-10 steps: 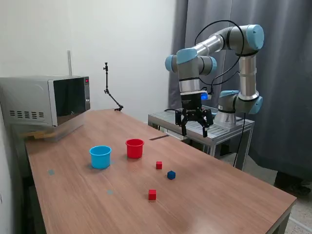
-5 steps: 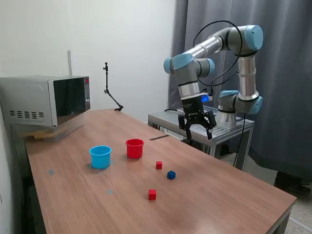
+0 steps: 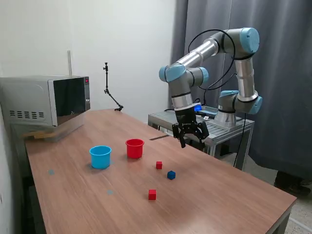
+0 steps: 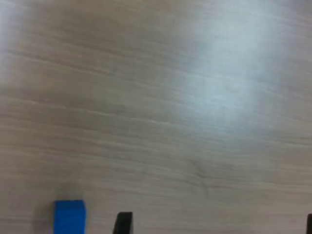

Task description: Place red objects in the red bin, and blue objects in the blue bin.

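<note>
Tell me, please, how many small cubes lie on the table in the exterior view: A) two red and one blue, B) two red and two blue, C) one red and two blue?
A: one red cube, a second red cube and a single blue cube lie on the table.

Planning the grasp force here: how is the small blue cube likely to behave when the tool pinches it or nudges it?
The blue cube looks rigid, with flat faces, so it should sit squarely between the tool fingers and slide, not roll, on the smooth table. It is probably light, being far smaller than the red cup, so a nudge may skid or twist it.
</note>
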`<action>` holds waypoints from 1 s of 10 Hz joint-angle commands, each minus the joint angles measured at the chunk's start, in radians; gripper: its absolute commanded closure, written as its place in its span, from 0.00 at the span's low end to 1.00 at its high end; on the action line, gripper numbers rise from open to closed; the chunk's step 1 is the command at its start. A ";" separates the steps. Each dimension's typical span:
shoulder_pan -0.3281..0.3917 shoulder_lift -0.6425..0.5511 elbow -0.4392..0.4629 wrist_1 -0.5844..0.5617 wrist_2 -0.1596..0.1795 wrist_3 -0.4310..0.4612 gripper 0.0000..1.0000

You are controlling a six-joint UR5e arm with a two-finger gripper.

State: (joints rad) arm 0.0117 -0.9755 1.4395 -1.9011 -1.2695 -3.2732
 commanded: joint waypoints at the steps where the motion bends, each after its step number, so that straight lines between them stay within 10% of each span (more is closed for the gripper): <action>1: -0.013 0.015 -0.002 -0.010 -0.049 -0.074 0.00; 2: -0.016 0.038 -0.001 -0.054 -0.112 -0.077 0.00; 10: -0.021 0.112 0.015 -0.211 -0.172 -0.077 0.00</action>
State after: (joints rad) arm -0.0093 -0.8741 1.4525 -2.0983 -1.4092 -3.3501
